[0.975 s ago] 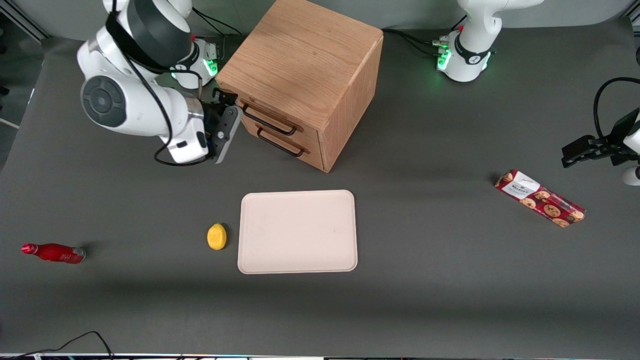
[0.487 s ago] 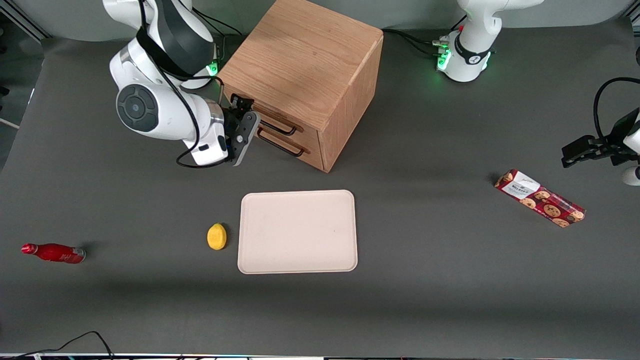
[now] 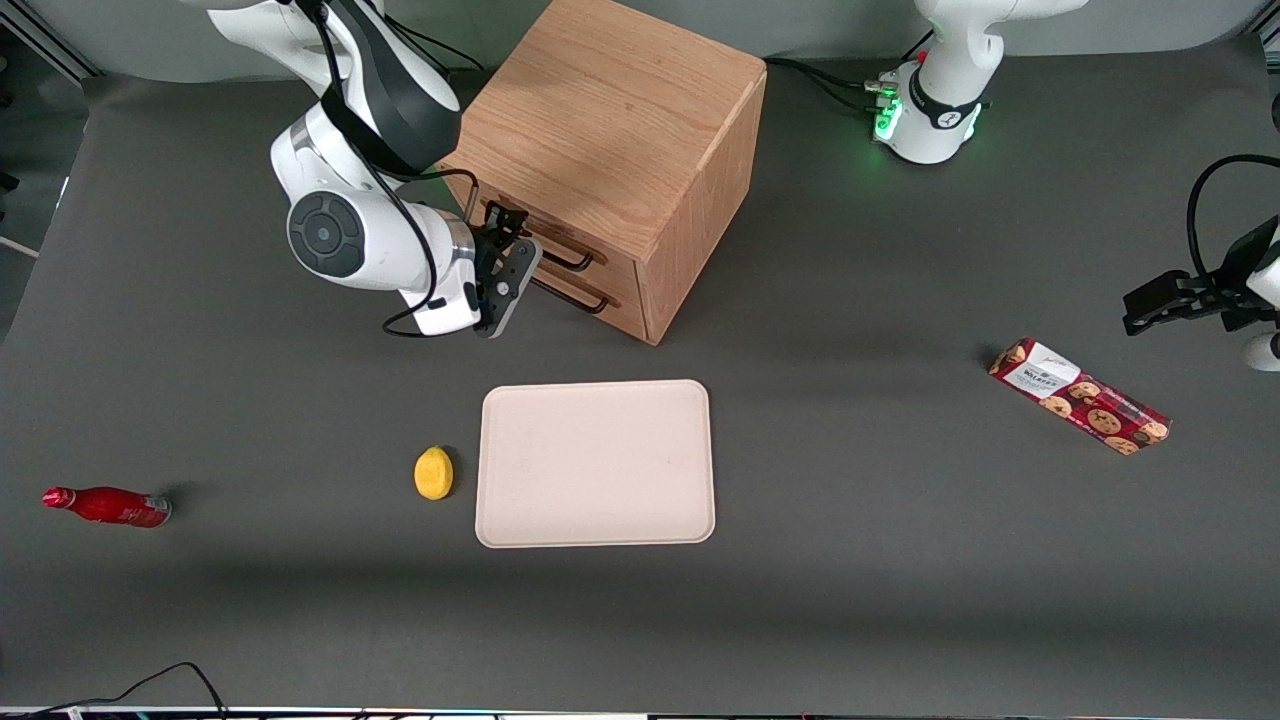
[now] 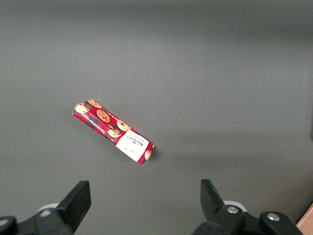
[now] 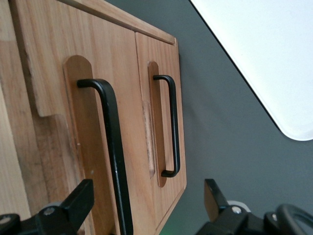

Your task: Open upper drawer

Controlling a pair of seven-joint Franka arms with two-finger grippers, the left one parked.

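The oak cabinet [image 3: 610, 110] stands at the back of the table. Its upper drawer [image 3: 612, 262] is shut, with a long black bar handle [image 3: 562, 257]; the lower drawer's handle [image 3: 582, 298] sits just below. My right gripper [image 3: 512, 256] is open, right in front of the drawer fronts at the handles' end. In the right wrist view the upper drawer's handle [image 5: 115, 156] runs between the two black fingertips [image 5: 80, 199], nearer to one of them and touching neither. The lower handle [image 5: 173, 127] lies beside it. My gripper [image 5: 146, 205] holds nothing.
A cream tray [image 3: 596, 462] lies nearer the front camera than the cabinet, also in the right wrist view [image 5: 264, 54]. A lemon [image 3: 433, 472] lies beside it. A red bottle [image 3: 105, 505] lies toward the working arm's end, a cookie packet [image 3: 1080, 396] toward the parked arm's.
My right arm has swung toward the cabinet, bringing the gripper from beside the cabinet's corner to right in front of the drawer handles. The drawers have not moved.
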